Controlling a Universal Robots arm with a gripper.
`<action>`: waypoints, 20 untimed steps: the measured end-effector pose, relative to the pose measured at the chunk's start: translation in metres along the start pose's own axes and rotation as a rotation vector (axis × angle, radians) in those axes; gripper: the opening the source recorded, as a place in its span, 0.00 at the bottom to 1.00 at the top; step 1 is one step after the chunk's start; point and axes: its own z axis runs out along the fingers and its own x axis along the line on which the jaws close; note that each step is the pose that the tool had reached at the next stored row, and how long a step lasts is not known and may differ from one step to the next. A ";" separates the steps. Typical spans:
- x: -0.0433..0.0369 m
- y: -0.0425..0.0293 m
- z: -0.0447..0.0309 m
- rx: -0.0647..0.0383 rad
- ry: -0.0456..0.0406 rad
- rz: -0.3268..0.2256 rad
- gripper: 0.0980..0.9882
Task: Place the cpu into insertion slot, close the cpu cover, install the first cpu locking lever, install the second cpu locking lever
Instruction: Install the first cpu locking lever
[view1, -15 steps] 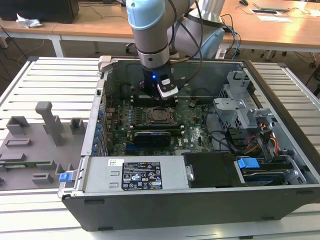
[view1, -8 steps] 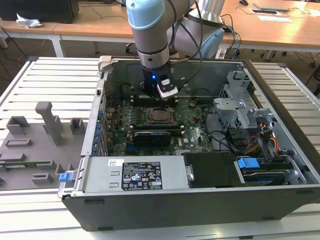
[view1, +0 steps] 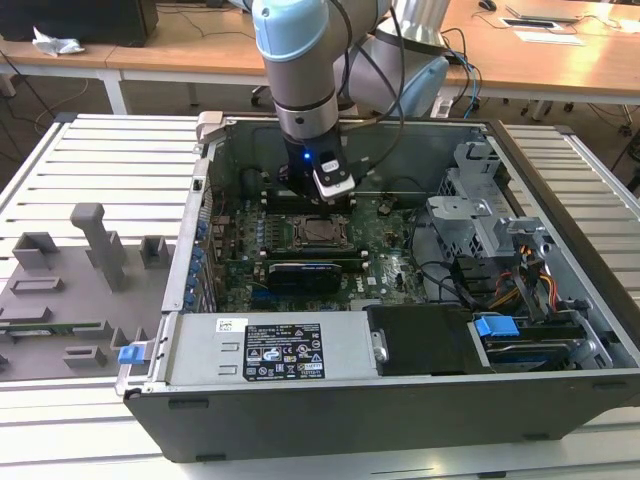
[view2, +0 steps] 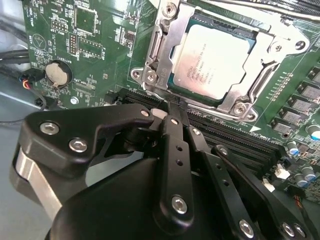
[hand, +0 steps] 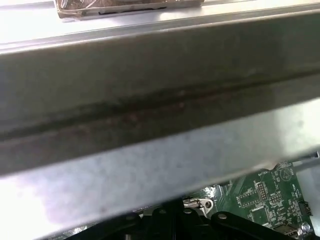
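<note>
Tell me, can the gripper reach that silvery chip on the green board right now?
Likely yes: the gripper sits just beside the chip, nothing between them. But the metal cover lies over the chip's edges, so only its top face looks reachable.

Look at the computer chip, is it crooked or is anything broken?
Nothing stands out. The cpu lies flat and square in the insertion slot, with the cpu cover down over its edges. No bent or broken parts show on the green board. The gripper is shut beside the slot's edge.
</note>
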 end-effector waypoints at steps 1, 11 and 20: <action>0.0001 -0.0001 0.0005 0.000 -0.0002 0.001 0.01; -0.0039 0.0009 0.0021 -0.003 0.0000 0.004 0.01; -0.0057 0.0025 -0.0074 0.006 -0.0019 0.003 0.01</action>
